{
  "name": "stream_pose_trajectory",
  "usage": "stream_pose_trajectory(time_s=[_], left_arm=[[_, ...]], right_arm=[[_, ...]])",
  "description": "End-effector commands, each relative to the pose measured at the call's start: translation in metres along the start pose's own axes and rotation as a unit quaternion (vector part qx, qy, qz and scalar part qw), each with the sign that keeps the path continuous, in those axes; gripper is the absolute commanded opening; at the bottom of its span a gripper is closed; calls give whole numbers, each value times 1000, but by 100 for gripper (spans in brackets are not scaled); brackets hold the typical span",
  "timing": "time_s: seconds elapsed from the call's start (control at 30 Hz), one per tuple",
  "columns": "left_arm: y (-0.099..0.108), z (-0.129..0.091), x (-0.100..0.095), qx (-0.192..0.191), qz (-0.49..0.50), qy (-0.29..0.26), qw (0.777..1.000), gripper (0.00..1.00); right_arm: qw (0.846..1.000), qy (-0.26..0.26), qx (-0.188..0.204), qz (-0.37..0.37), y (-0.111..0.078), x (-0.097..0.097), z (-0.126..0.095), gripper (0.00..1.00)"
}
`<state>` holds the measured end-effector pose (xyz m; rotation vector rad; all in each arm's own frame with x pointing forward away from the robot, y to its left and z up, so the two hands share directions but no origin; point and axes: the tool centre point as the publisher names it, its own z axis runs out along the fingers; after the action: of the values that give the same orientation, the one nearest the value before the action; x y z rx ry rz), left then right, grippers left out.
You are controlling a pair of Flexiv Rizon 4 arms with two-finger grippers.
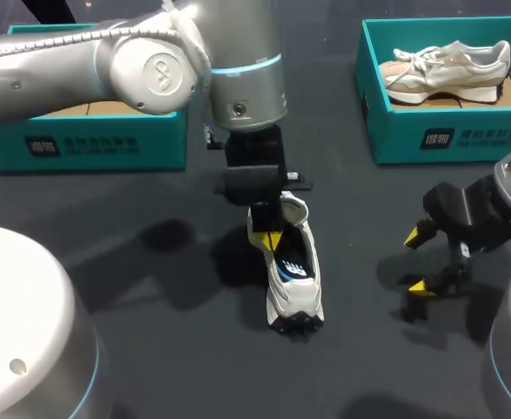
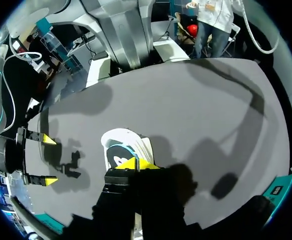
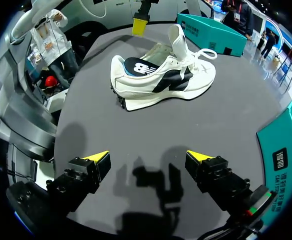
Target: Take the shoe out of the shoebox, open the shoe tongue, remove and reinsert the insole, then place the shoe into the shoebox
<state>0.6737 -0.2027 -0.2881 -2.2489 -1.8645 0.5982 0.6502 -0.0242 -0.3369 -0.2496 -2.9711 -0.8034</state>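
Standing on your dark grey table [image 1: 133,288], outside the teal cardboard shoebox [image 1: 98,144], the white-and-black laced sneaker [image 1: 292,279] has your left gripper [image 1: 272,237] above its opening; you cannot tell whether it grips. Your right gripper [image 1: 416,261] hovers beside the sneaker, spread wide.

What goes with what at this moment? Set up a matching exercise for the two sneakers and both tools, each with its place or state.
1 white-and-black sneaker
2 beige sneaker
3 left tool
4 right tool

A inside the right-hand shoebox
B open, above bare table
C on the table, in no box
D above the white-and-black sneaker's opening

Pairs: 1-C, 2-A, 3-D, 4-B.
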Motion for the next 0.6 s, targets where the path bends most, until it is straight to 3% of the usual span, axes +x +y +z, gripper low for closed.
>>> stream_pose_trajectory(time_s=[0.03,0.23,0.4,0.6], left_arm=[[0,4,-16,-2,-1,28,1000,0],[0,4,-16,-2,-1,28,1000,0],[1,20,-12,19,0,26,999,0],[0,35,-4,11,-1,31,999,0]], right_arm=[[1000,-1,1,0,0,2,0,100],[1000,-1,1,0,0,2,0,100],[1000,-1,1,0,0,2,0,100],[1000,-1,1,0,0,2,0,100]])
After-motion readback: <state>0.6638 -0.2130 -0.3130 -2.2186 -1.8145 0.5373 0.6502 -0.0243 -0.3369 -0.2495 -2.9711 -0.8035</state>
